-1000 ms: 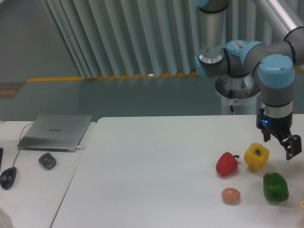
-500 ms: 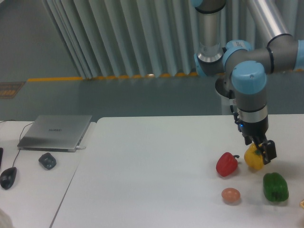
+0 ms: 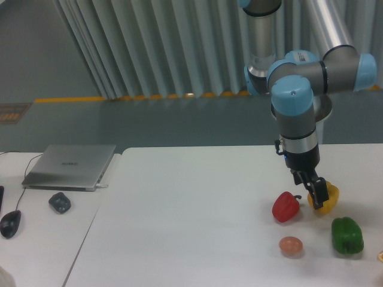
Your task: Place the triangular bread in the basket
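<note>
Our gripper (image 3: pixel 315 194) hangs high over the right part of the white table (image 3: pixel 191 227), its dark fingers set in front of the yellow bell pepper (image 3: pixel 328 200) and just right of the red bell pepper (image 3: pixel 286 206). From this angle the fingers overlap one another and the yellow pepper behind them, so we cannot tell whether the jaws stand apart or together; nothing shows between them, and we judge that they carry nothing.

Below the red pepper lies a small brown egg (image 3: pixel 291 246), and to its right a green bell pepper (image 3: pixel 347 235). At the very right edge of the frame, near the bottom corner, we see a tiny tan sliver (image 3: pixel 380 257); it may be a corner of the triangular bread, but too little shows for us to be sure. We see no basket anywhere. Far to the left, on a second table, sit a closed laptop (image 3: pixel 70 166), a small dark object (image 3: pixel 60 202) and a mouse (image 3: pixel 10 223).

We judge the task to be at the search-and-approach step, with no grasp made. The next move calls for us to find the bread, likely off to the right past the green pepper, and travel there without knocking the peppers.
</note>
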Robot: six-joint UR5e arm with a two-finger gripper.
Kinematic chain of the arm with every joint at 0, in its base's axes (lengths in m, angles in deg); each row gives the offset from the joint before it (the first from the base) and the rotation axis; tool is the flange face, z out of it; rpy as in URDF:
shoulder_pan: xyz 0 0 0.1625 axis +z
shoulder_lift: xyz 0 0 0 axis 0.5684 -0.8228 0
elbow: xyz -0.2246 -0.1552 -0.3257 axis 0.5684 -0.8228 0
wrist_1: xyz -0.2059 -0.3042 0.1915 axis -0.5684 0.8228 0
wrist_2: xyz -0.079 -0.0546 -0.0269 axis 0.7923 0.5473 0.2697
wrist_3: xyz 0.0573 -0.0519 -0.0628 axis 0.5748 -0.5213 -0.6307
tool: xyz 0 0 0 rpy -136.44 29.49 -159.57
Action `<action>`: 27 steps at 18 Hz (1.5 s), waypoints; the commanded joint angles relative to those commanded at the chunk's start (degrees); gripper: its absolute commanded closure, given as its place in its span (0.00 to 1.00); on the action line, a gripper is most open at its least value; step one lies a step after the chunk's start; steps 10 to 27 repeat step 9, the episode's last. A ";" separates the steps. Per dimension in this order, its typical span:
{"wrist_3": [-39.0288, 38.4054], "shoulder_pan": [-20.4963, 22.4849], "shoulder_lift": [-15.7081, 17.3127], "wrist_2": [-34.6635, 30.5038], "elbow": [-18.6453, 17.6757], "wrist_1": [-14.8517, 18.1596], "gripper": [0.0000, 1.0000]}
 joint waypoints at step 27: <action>-0.09 0.26 0.00 -0.44 -0.97 -0.18 0.00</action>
